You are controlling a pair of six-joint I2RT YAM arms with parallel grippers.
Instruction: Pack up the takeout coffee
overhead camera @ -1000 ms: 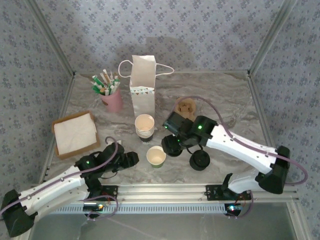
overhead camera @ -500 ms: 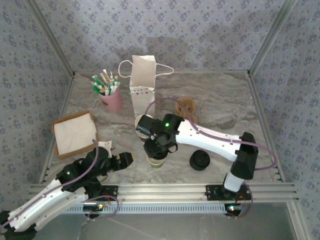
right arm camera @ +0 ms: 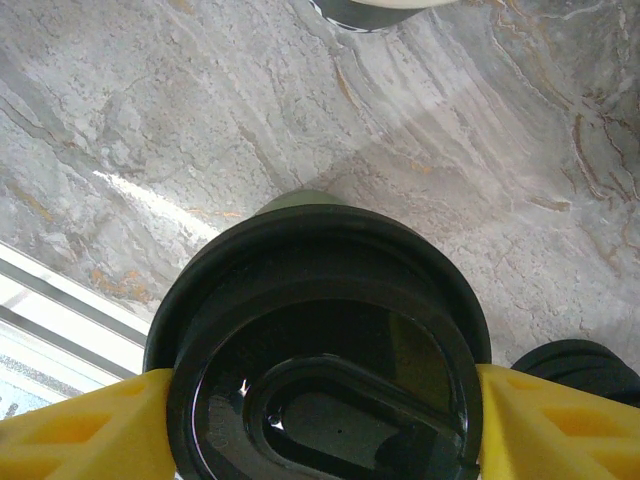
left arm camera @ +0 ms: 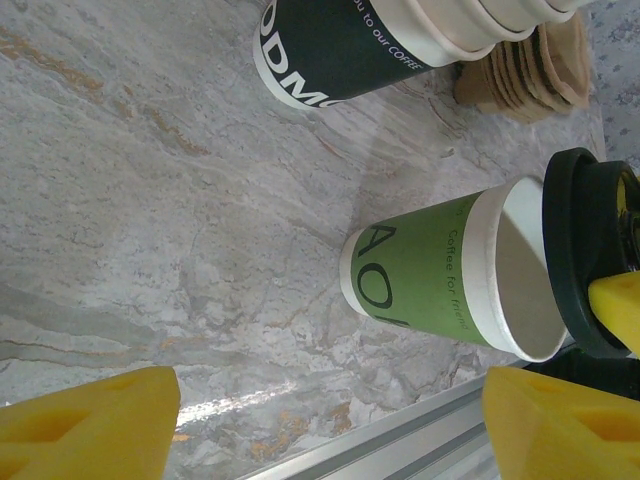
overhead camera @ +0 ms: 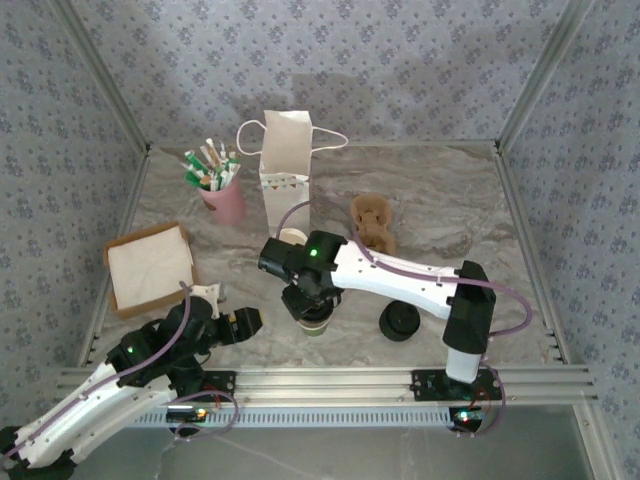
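Lid at cup mouth, not seated.
Right gripper (right arm camera: 322, 428) clamped on black lid (right arm camera: 320, 300), just above green paper cup (left arm camera: 430, 280) near marble table's (left arm camera: 150, 200) front edge; left gripper (left arm camera: 330, 420) fingers apart, empty.

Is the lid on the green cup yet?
Off. The left wrist view shows the black lid, held by the right claw, beside the green cup, whose mouth is uncovered.

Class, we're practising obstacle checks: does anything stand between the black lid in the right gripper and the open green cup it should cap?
Nothing visible does. The right gripper holds the black lid over the open green cup, with no object between them. The stack of cups stands apart beside it.
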